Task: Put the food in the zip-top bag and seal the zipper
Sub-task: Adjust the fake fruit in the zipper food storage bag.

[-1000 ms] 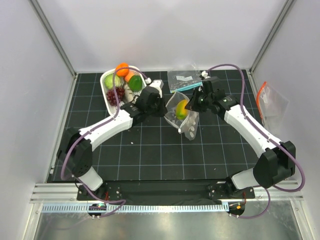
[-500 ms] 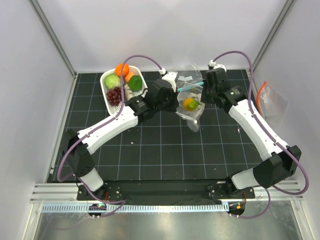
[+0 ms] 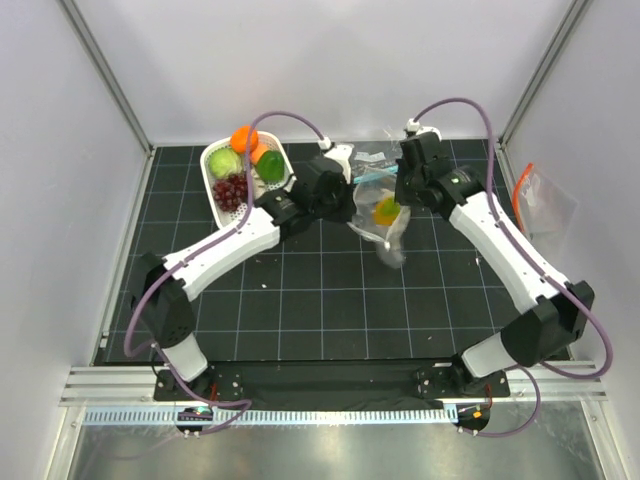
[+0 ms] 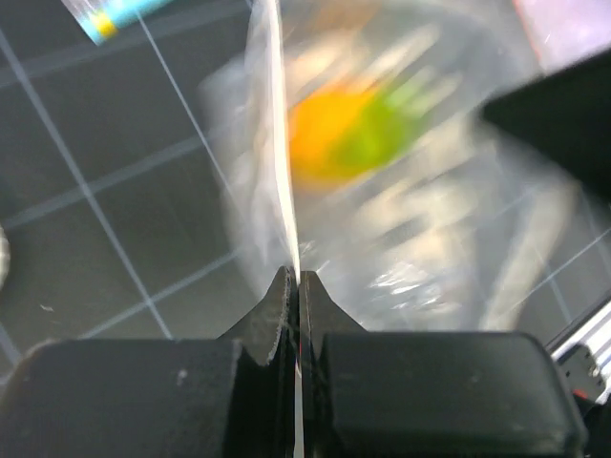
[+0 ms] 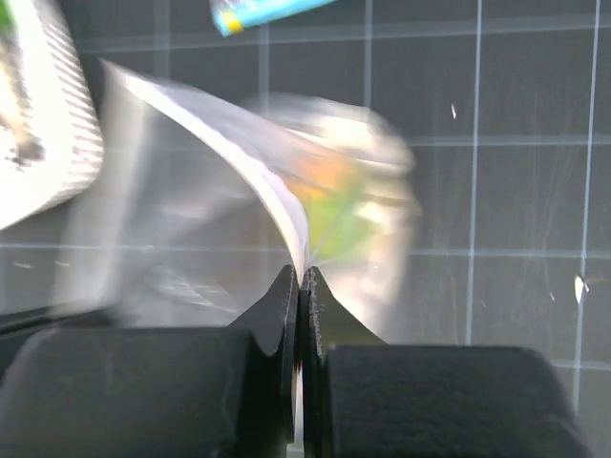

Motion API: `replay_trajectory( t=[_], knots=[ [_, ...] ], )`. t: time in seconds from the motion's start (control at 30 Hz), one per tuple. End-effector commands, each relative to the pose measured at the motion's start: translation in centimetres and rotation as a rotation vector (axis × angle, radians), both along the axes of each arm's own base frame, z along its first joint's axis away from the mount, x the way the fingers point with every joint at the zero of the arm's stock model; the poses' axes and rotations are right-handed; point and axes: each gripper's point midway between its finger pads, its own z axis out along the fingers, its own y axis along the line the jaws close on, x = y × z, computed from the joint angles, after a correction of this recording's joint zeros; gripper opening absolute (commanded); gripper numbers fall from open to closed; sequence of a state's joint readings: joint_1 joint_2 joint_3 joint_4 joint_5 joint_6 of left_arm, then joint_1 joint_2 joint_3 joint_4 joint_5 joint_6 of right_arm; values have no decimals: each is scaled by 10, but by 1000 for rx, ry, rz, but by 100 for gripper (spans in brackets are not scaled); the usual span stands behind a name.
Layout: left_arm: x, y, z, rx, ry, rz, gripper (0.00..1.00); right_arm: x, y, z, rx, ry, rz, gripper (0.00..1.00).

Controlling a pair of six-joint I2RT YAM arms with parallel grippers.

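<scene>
- Left gripper: jaws clenched with barely a slit between them, and a thin edge of the clear floppy plastic bag with white oval dots is pinched in there.
- Right gripper: same deal, jaws squeezed tight on an edge of that bag, which curves up and away to the left in the right wrist view.
- Both wrist views are pretty blurry, so I can't tell if the edge they hold is the zipper, or whether the zipper is pressed closed.
- From above, the bag hangs between the two grippers, near the middle of the black grid mat, a bit toward the far side, its lower end drooping toward the near side.
- Inside the bag sits one yellow-orange and green toy fruit.
- The rest of the food is in the white plastic basket at the far left: a pale green piece, two orange ones, a dark green one and purple grapes.
- Just behind the held bag lies a smaller clear bag with a teal strip.
- A clear bag with an orange strip lies off the mat's right edge.
</scene>
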State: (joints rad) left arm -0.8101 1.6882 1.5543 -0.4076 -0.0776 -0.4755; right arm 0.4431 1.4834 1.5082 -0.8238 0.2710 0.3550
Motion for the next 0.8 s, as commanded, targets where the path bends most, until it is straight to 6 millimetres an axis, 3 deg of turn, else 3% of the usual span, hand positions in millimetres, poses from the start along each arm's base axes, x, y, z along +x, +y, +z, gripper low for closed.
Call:
replay_trajectory(
  t=[0.0,0.07,0.1,0.2,0.23,0.27,0.33,0.37,0.4,0.47,0.5,0.57,0.67,0.73,0.77],
  knots=[
    [-4,-21,-20,-30,34,-41,0,-7,6,49,98,-130,30,1],
    [-1,-12,-3,-13,-1,-15,0,-7,12,33,118,-117,40,1],
    [2,-6,10,0,-40,-5,0,-12,9,3,91,-56,35,1],
    [5,14,65,-17,-141,34,0,-19,4,-59,36,58,17,1],
    [5,16,83,-34,-168,36,0,-20,2,-70,28,72,11,1],
    [2,19,87,-26,-171,32,0,-20,2,-76,25,74,7,1],
    [1,17,85,-26,-162,20,0,-17,0,-67,23,67,2,1],
    [1,15,67,-12,-137,12,0,-18,-2,-57,17,63,-2,1],
    [1,11,51,-4,-112,6,0,-11,2,-21,49,-17,4,1],
    [0,4,16,-5,-56,2,0,-12,-2,14,58,-68,3,1],
    [-1,-1,1,-5,-27,-11,0,-10,0,51,95,-144,9,1],
    [1,-6,-5,-25,-16,-11,0,-13,4,79,139,-199,26,1],
    [1,-5,16,-29,-45,-16,0,-17,8,78,166,-207,43,1],
    [2,3,59,-64,-119,4,0,-16,3,41,117,-138,19,1],
    [1,9,68,-52,-138,8,0,-15,0,15,76,-80,13,1]
  ],
)
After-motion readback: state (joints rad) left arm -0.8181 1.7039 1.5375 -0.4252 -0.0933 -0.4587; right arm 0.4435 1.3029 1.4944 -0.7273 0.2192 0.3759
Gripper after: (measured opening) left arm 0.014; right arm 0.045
